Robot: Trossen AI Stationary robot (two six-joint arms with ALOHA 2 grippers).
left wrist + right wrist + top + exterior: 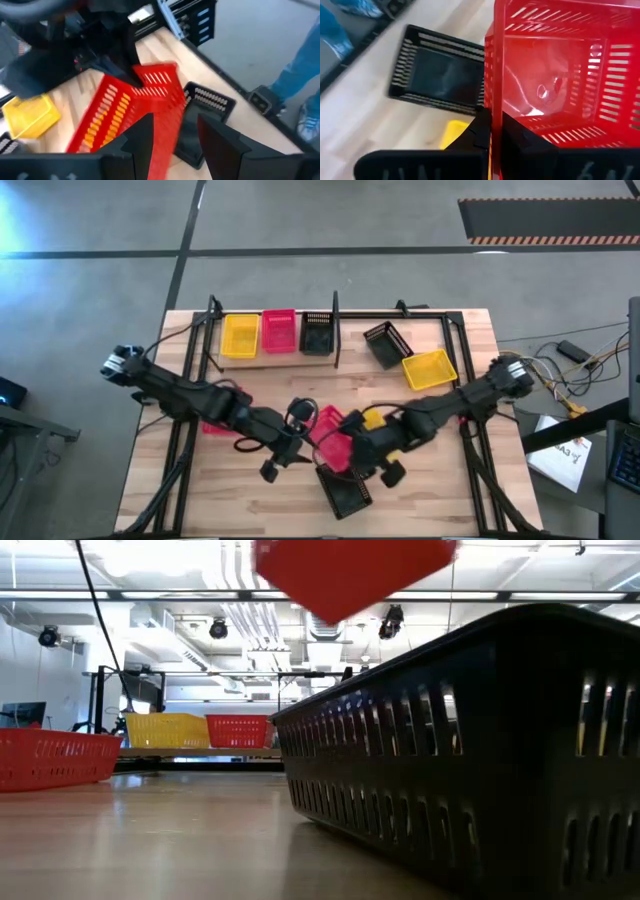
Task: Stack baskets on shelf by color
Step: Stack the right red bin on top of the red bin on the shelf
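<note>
A pinkish-red basket (335, 442) is lifted above the table's near middle and shows at the top of the low view (350, 570). My right gripper (492, 117) is shut on it. My left gripper (175, 122) is open just left of it, and one end wall of the red basket (165, 125) stands beyond its fingertips. A black basket (347, 492) rests on its bottom on the table below, near the front edge. The shelf (270, 361) at the far side holds a yellow (240, 335), a red (279, 331) and a black basket (317, 332) abreast. My right gripper pinches the red basket's side wall at its rim (491, 100), one finger inside the basket and one outside. The basket is lifted clear of the table and tilted. My left gripper: I cannot tell whether its fingers touch the red basket's wall.
A yellow basket (374, 418) lies under my right arm, and another red basket (213, 426) lies under my left arm. A black basket (385, 343) and a yellow basket (430, 368) sit on the table's far right. A person's legs (300, 75) show beyond the table's edge.
</note>
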